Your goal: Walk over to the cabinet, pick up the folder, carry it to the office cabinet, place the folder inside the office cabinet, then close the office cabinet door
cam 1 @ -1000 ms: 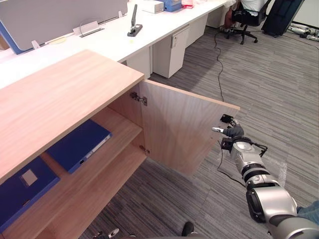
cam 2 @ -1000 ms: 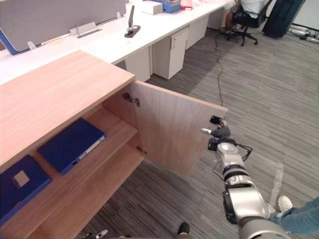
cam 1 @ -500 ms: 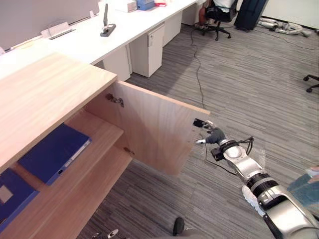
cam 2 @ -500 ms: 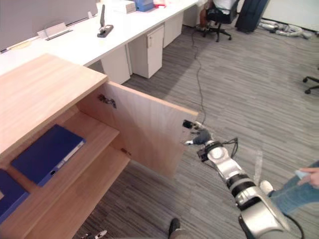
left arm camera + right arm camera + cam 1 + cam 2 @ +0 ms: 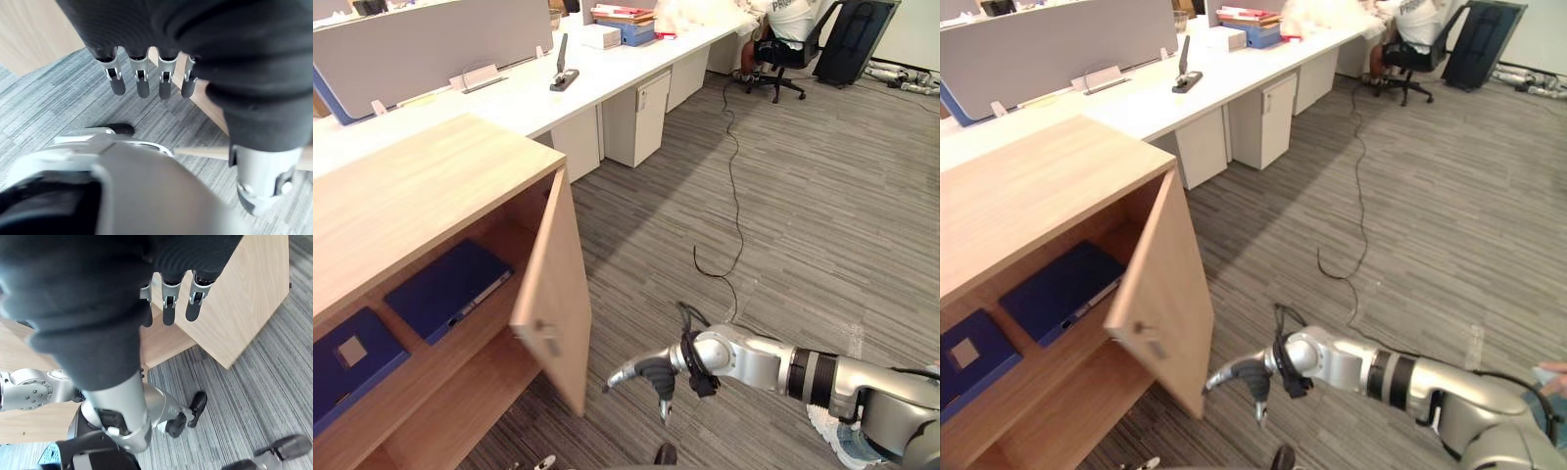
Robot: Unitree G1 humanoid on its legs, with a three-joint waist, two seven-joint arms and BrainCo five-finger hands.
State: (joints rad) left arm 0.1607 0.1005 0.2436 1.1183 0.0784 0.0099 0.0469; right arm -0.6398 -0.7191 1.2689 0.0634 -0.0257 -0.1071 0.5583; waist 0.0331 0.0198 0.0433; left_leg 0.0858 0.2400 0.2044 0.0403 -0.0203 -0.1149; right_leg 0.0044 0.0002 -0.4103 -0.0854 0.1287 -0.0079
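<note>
The right hand is low beside the cabinet. Its fingers are straight and close side by side, the thumb hangs apart, and nothing is held. Just ahead of the fingertips stands the door, about half closed. I cannot tell if the tips touch its outer face.

Beyond the door from the fingers, inside, the blue folder lies flat on the shelf. A second folder lies further off in the same direction. So I judge that only the closing remains.

The door is a stiff wooden panel and should swing lightly on its hinges. It needs no grasp, only a flat push with the fingers on the outer face. The best place is near the free edge, far from the hinges, where little force is enough.

The left hand hangs over the carpet, its fingers straight and slightly apart, empty.
</note>
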